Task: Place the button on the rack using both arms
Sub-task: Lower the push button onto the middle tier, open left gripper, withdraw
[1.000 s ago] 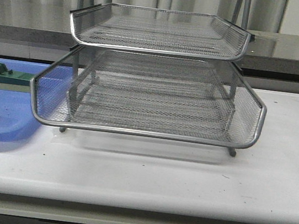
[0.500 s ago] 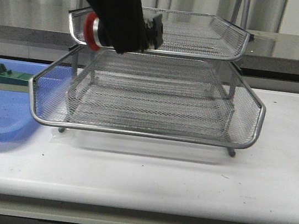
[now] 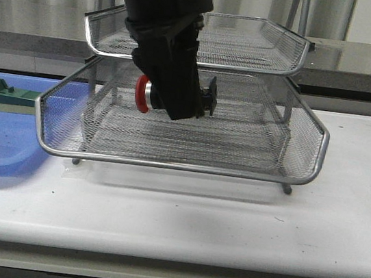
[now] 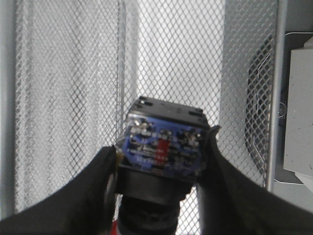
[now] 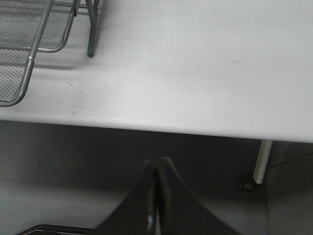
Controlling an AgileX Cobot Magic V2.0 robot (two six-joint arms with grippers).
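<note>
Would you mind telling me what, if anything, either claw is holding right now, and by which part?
The left claw holds the button by the sides of its blue-black rear block. The right claw is shut and empty.

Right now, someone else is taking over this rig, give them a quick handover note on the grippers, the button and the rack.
Left gripper: shut on the button, held sideways with the red head toward the blue tray, above the pulled-out lower tray of the rack.
Right gripper: shut, holding nothing, off the table's near edge, away from the rack.
Done: button picked up and carried over the rack.
Left: lower it onto the mesh, release, pull the left arm clear. The button does not appear to touch the mesh yet.
</note>
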